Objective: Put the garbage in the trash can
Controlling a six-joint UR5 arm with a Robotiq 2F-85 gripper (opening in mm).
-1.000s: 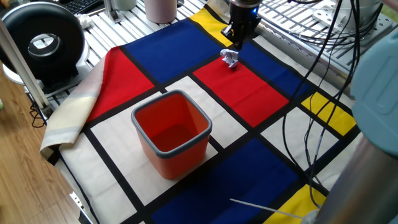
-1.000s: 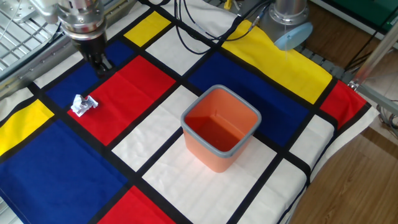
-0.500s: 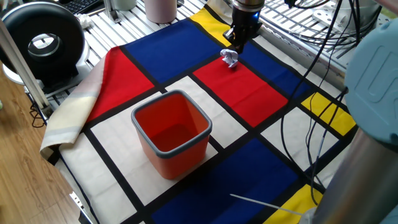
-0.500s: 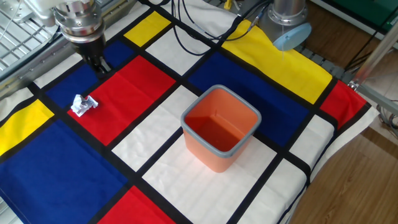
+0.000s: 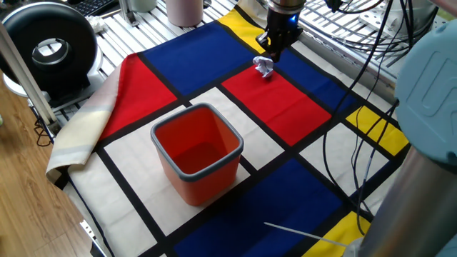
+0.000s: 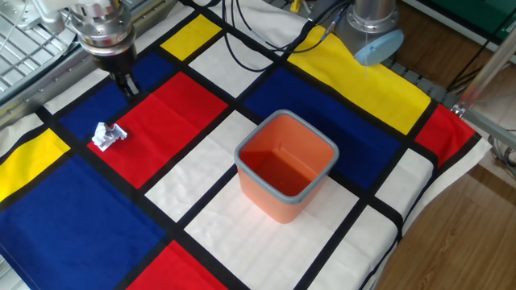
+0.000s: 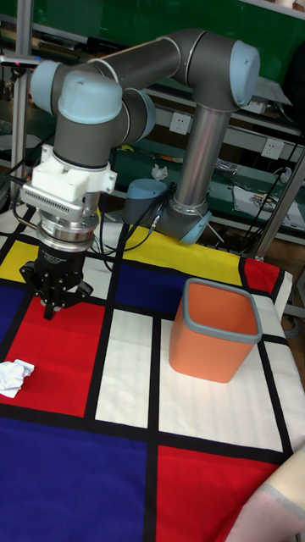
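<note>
The garbage (image 5: 264, 68) (image 6: 107, 135) (image 7: 14, 375) is a small crumpled white wad lying on the cloth where a red square meets a blue one. My gripper (image 5: 275, 51) (image 6: 129, 87) (image 7: 52, 312) hangs well above the cloth a short way beyond the wad, not touching it. Its fingers point down and are pressed together, with nothing between them. The trash can (image 5: 196, 151) (image 6: 284, 165) (image 7: 219, 330) is an orange-red bin with a grey rim. It stands upright on a white square, well apart from the wad, and its inside looks bare.
A colour-block cloth (image 5: 300, 107) covers the table and hangs over the near-left edge. Black cables (image 5: 357, 143) trail across its right side. A pale pink cup (image 5: 184, 11) and a black round device (image 5: 48, 46) sit beyond the cloth. The arm's base (image 6: 375, 28) stands behind the bin.
The gripper has come down a little and shifted slightly away from the wad. Wad and bin have not moved.
</note>
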